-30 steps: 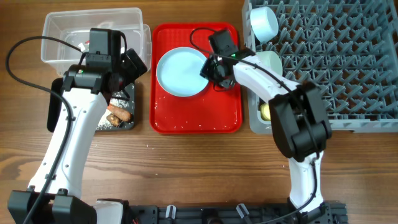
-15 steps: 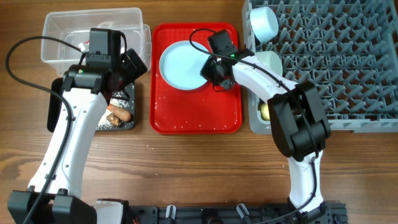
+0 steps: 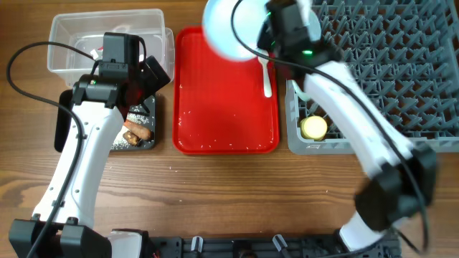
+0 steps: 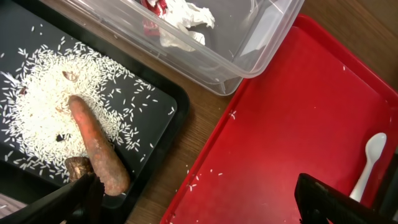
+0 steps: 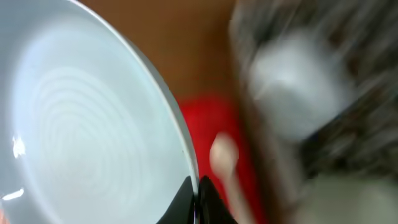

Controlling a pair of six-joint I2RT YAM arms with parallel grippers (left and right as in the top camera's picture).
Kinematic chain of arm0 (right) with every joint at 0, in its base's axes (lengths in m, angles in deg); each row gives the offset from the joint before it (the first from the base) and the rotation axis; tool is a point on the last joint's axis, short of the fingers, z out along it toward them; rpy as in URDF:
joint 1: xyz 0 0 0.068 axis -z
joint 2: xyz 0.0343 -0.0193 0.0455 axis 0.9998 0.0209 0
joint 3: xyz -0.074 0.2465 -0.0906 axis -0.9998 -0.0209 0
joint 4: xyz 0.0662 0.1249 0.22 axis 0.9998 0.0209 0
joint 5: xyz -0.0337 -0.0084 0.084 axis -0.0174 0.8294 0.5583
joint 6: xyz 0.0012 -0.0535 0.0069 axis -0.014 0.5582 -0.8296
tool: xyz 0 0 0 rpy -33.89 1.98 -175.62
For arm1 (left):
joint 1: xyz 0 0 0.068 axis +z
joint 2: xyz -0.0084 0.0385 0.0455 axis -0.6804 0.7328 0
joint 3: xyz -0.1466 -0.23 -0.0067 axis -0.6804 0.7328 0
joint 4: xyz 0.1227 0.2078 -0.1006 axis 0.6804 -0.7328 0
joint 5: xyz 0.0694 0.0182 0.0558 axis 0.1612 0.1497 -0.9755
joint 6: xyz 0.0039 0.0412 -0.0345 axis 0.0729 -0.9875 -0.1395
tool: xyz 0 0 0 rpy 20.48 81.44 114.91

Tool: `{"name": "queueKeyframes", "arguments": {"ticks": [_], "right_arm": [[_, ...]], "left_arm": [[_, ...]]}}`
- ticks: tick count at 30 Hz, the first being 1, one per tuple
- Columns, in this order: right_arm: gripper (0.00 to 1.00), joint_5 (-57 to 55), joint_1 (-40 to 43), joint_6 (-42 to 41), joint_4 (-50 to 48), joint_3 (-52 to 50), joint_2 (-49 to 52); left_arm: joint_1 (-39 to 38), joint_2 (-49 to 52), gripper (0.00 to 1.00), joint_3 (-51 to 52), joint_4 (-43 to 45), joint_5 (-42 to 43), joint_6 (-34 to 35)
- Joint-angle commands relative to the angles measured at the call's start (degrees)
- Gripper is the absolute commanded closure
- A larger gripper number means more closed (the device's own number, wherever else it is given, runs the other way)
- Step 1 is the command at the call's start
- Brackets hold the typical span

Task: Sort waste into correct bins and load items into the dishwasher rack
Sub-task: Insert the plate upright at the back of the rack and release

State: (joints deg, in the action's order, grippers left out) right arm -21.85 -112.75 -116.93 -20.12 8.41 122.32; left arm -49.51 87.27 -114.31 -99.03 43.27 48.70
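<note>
Spoon [image 3: 267, 77] lies on the tray [image 3: 224, 107] — rack [image 3: 401, 75] to its right.

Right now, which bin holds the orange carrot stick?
The shallow black rectangular tray: the orange-brown carrot-like stick lies there among white rice crumbs. The clear plastic tub holds crumpled white tissue.

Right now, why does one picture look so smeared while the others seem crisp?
Right wrist view: the round light-blue plate pinched in the right gripper looks fairly sharp, while the white plastic spoon and background smear, likely motion blur. Left wrist view: crisp, the white rice-like crumbs show singly. Overhead view: mostly sharp; only the plate and the moving right arm are smeared.
</note>
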Motion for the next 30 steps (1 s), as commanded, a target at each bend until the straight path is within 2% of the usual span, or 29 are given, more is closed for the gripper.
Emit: {"name": "queueKeyframes", "arguments": {"ticks": [1, 3, 5, 11, 17, 30], "right_arm": [[0.96, -29.62, 0.26, 11.26, -1.92, 1.49, -5.75], [0.96, -39.06, 1.16, 15.3, -3.74, 1.49, -6.21], [0.96, -43.08, 2.69, 22.14, -5.86, 1.36, -5.99], [0.96, -43.01, 9.88, 33.97, -6.43, 1.16, -3.1], [0.95, -37.51, 14.69, 50.73, -5.99, 1.16, 2.73], [0.96, -33.92, 14.91, 51.65, -5.75, 1.16, 12.66]], "left_arm": [[0.04, -0.55, 0.0, -0.26, -0.02, 0.28, -1.07], [0.04, -0.55, 0.0, -0.26, -0.02, 0.26, -1.07], [0.04, -0.55, 0.0, -0.26, -0.02, 0.28, -1.07], [0.04, -0.55, 0.0, -0.26, -0.02, 0.26, -1.07], [0.04, -0.55, 0.0, -0.26, -0.02, 0.28, -1.07], [0.04, -0.55, 0.0, -0.26, -0.02, 0.26, -1.07]]}}
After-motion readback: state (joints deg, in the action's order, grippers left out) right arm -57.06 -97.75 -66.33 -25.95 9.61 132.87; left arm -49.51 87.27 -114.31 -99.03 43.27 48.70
